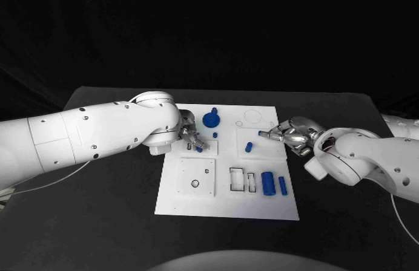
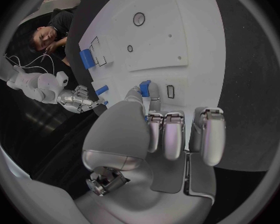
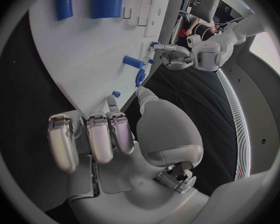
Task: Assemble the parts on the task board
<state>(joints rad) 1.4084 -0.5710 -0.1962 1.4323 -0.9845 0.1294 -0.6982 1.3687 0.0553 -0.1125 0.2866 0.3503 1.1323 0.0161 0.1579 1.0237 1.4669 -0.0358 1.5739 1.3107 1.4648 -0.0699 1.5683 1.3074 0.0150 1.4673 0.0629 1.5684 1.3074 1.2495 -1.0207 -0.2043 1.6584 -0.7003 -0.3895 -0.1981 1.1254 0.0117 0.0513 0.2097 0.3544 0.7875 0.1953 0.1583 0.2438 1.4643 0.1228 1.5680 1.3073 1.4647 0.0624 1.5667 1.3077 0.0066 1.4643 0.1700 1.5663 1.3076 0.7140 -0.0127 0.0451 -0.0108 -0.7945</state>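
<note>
Black table (image 1: pixel 105 222) carries the white task board (image 1: pixel 229 207) at its middle. Over the board's left upper part my left hand (image 1: pixel 191 139) pinches a small blue part (image 2: pixel 145 87) between thumb and fingertip, the other fingers curled side by side. At the board's right edge my right hand (image 1: pixel 288 135) hovers, fingers (image 3: pixel 109 134) curled together; whether it holds anything I cannot tell. Two blue blocks (image 1: pixel 273 184) lie low on the right, a blue peg (image 1: pixel 249 146) mid-board, a round blue part (image 1: pixel 211 120) near the top.
</note>
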